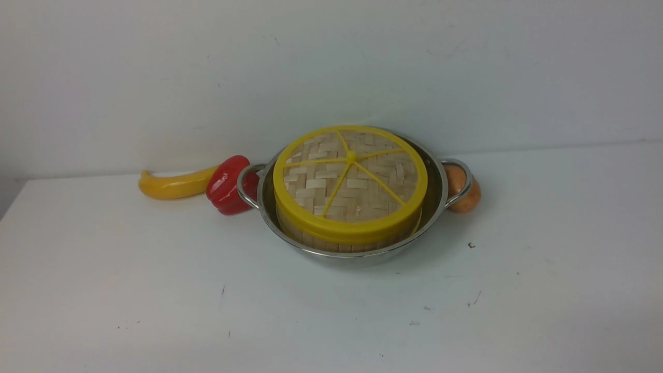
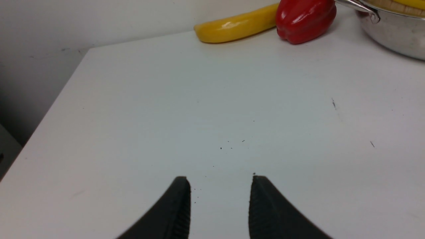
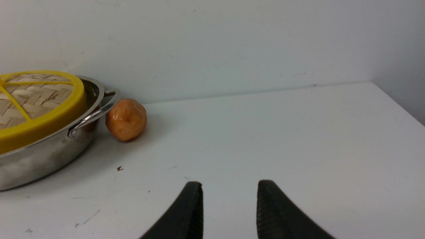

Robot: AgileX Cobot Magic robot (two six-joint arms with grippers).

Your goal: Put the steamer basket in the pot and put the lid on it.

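The shiny steel pot (image 1: 437, 199) stands at the back middle of the table. Inside it sits the bamboo steamer basket (image 1: 331, 242), of which only the strip wall shows. The woven lid (image 1: 357, 181) with its yellow rim and spokes rests on the basket, tilted a little. The right wrist view shows the pot (image 3: 40, 156) and lid (image 3: 36, 99) too. My left gripper (image 2: 220, 181) is open over bare table, well short of the pot (image 2: 395, 36). My right gripper (image 3: 229, 186) is open too, with nothing between its fingers. Neither arm shows in the front view.
A toy banana (image 1: 173, 184) and a red bell pepper (image 1: 228, 184) lie by the pot's left handle (image 1: 246, 181). A brown potato (image 1: 463, 191) sits behind the right handle. The wall rises just behind them. The table's left edge (image 2: 46, 116) is close to my left gripper.
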